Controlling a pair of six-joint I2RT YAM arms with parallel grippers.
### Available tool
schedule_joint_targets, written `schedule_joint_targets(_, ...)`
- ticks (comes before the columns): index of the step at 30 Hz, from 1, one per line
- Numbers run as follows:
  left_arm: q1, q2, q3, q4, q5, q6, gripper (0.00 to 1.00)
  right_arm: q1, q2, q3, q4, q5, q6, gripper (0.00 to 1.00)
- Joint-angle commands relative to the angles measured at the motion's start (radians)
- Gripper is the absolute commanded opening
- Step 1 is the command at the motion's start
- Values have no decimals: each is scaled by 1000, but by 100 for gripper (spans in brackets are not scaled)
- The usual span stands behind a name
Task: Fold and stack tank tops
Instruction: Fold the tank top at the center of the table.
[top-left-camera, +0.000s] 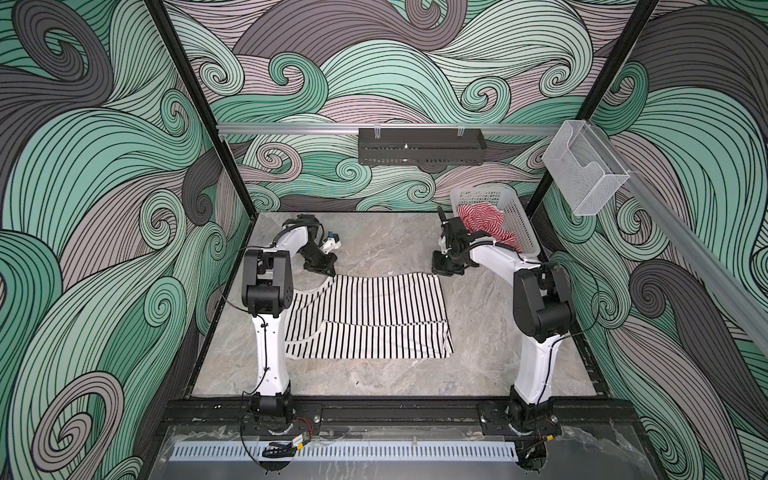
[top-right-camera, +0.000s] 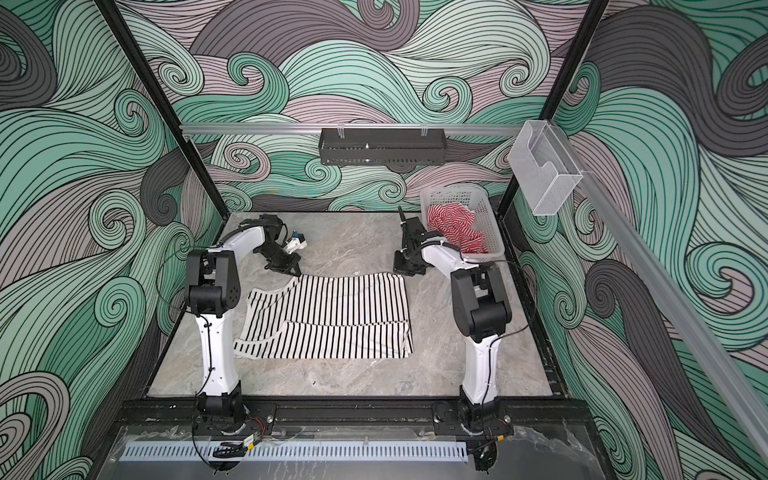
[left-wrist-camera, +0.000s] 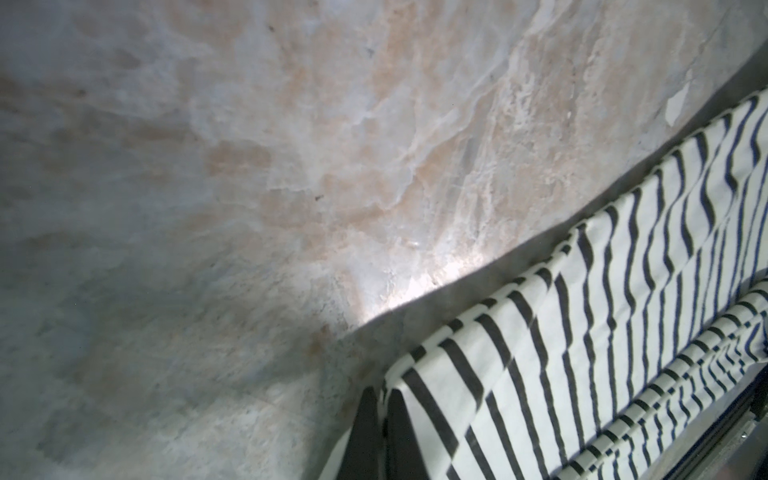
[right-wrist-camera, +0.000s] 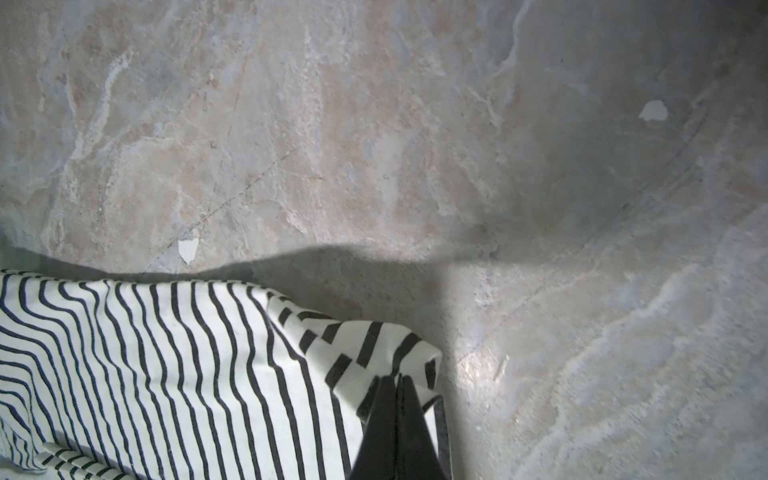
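Observation:
The black-and-white tank top (top-left-camera: 370, 316) (top-right-camera: 332, 318) lies folded lengthwise on the marble table, its straps toward the left arm. My left gripper (top-left-camera: 328, 270) (left-wrist-camera: 384, 399) is shut on its far left corner, with cloth pinched between the black fingers. At the far right corner my right gripper (top-left-camera: 442, 272) (right-wrist-camera: 398, 380) is shut on the fabric too. That far edge (left-wrist-camera: 582, 266) (right-wrist-camera: 166, 291) hangs slightly raised between the two grippers. The red-and-white tank top (top-left-camera: 486, 226) (top-right-camera: 455, 228) lies crumpled in the white basket.
The white perforated basket (top-left-camera: 517, 216) (top-right-camera: 486, 212) stands at the table's far right corner, just behind the right arm. A black tray (top-left-camera: 419, 145) hangs on the back rail and a clear holder (top-left-camera: 582, 166) on the right rail.

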Motion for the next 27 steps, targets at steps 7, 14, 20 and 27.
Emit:
schedule_joint_targets(7, 8, -207, -146, -19, 31, 32, 0, 2, -177, -157, 38, 34, -20, 0)
schedule_joint_targets(14, 8, -332, -310, 6, 31, 48, 0, 2, -243, -234, 45, 18, -9, 0)
schedule_joint_targets(20, 8, -442, -456, 15, 45, 59, 0, 4, -315, -341, 74, -12, 7, 0)
schedule_joint_targets(27, 7, -553, -604, 51, 14, 68, 2, 30, -378, -480, 130, -62, 45, 0)
